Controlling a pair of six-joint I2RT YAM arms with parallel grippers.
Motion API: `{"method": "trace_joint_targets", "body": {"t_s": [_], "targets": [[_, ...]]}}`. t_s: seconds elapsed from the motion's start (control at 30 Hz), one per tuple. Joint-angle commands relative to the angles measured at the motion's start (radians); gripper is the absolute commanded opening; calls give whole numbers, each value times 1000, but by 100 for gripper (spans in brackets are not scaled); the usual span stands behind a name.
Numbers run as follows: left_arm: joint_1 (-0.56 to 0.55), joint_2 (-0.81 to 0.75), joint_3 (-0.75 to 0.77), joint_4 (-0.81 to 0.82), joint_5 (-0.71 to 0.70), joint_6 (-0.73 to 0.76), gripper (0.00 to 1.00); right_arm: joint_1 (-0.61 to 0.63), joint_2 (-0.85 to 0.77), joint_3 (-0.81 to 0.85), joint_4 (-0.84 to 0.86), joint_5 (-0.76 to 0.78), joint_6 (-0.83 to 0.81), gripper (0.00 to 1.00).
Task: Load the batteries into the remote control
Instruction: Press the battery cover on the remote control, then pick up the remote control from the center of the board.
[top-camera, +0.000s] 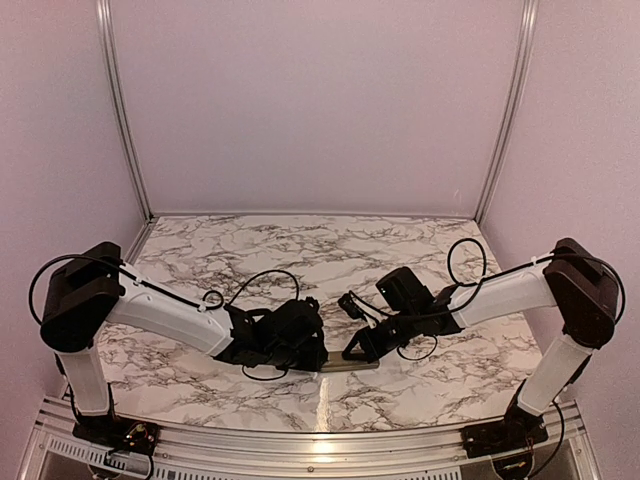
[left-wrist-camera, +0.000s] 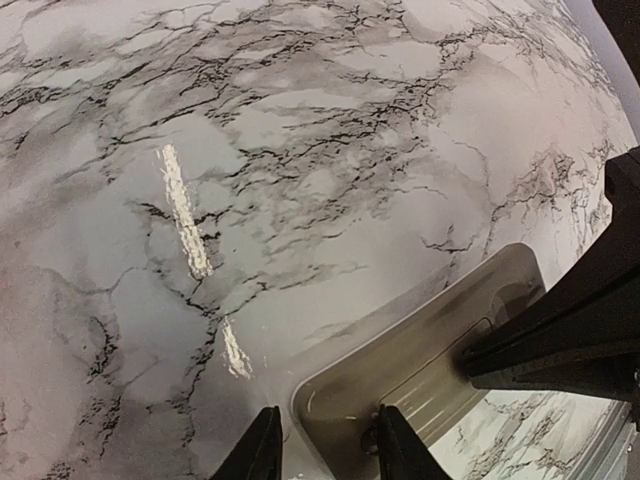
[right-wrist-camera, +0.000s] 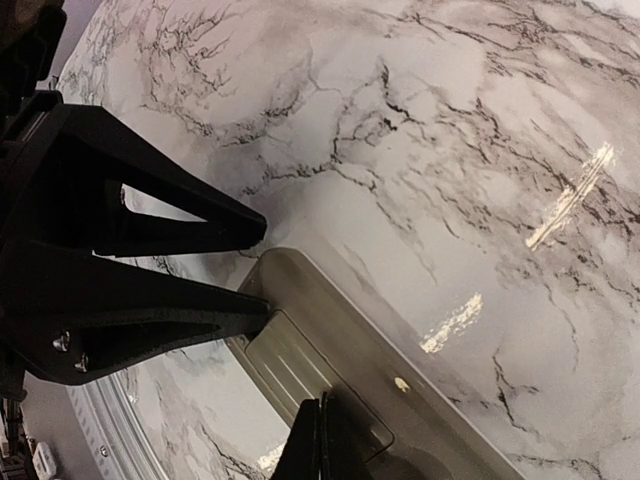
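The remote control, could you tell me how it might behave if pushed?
Slim and flat, the remote control probably will not roll; it looks rigid and likely light. On the glossy table it may slide or pivot.

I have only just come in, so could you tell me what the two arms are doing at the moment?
Both arms meet over the remote control, which lies back up on the marble table. The left gripper straddles one end; whether it clamps is unclear. The right gripper, shut, points down at the battery recess. No batteries show.
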Motion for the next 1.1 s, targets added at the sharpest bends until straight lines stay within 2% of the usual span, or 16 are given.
{"method": "trace_joint_targets", "body": {"t_s": [0.0, 0.2, 0.3, 0.43, 0.53, 0.63, 0.73, 0.87, 1.07], "targets": [[0, -56, -39, -30, -10, 40, 38, 13, 21, 10, -81, 42, -11, 0], [54, -230, -120, 76, 0, 189, 64, 13, -37, 5, -47, 1, -6, 0], [90, -327, -189, 146, 45, 298, 82, 10, -91, 18, -40, -12, -7, 1], [106, -359, -174, 113, 99, 457, 97, -13, -178, 30, -42, -22, -4, 9], [106, -312, -116, 33, 146, 578, 99, -60, -255, 16, -27, -55, 6, 21], [105, -258, -55, -37, 235, 703, 99, -127, -340, -28, -5, -82, 21, 41], [101, -208, -4, -87, 294, 804, 99, -176, -423, -51, -16, -87, 11, 54], [94, -118, 75, -173, 306, 932, 99, -235, -486, -71, -34, -100, 5, 61], [89, 24, 213, -278, 344, 1042, 95, -338, -547, -145, 27, -200, 66, 64]]}}
